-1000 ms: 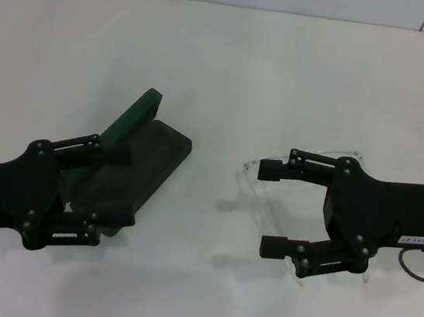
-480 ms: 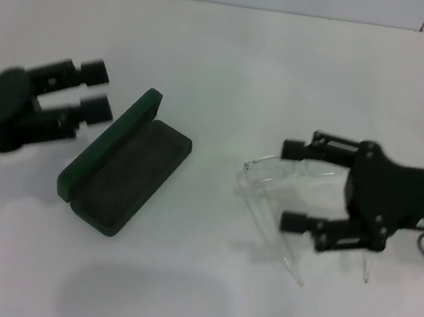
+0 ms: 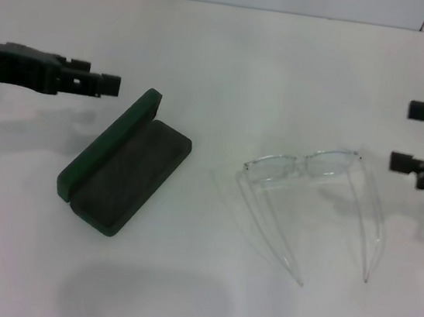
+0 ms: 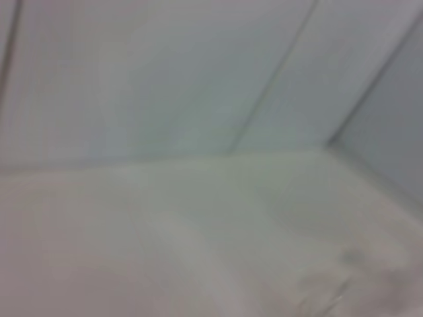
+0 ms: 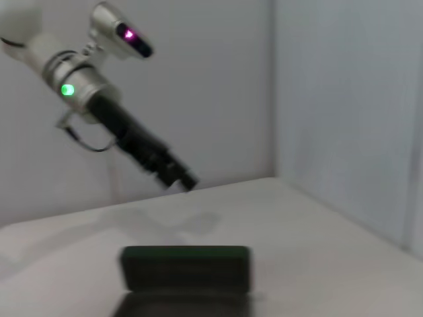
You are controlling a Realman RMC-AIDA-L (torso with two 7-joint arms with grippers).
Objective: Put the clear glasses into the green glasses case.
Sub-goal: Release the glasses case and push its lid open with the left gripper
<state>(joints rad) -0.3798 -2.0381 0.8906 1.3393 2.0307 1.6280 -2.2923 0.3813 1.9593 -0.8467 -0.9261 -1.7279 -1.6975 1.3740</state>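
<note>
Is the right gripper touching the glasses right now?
Apart. In the head view the right gripper is off to the right of the glasses, with bare white table between its fingers and the frame; the glasses lie free on the table.

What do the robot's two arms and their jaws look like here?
Both are matte black. The left gripper ends a long dark link; the right wrist view shows that arm's silver-white upper segment with a green light and a pink-lit pod. The right gripper has black linkage jaws with blocky tips.
</note>
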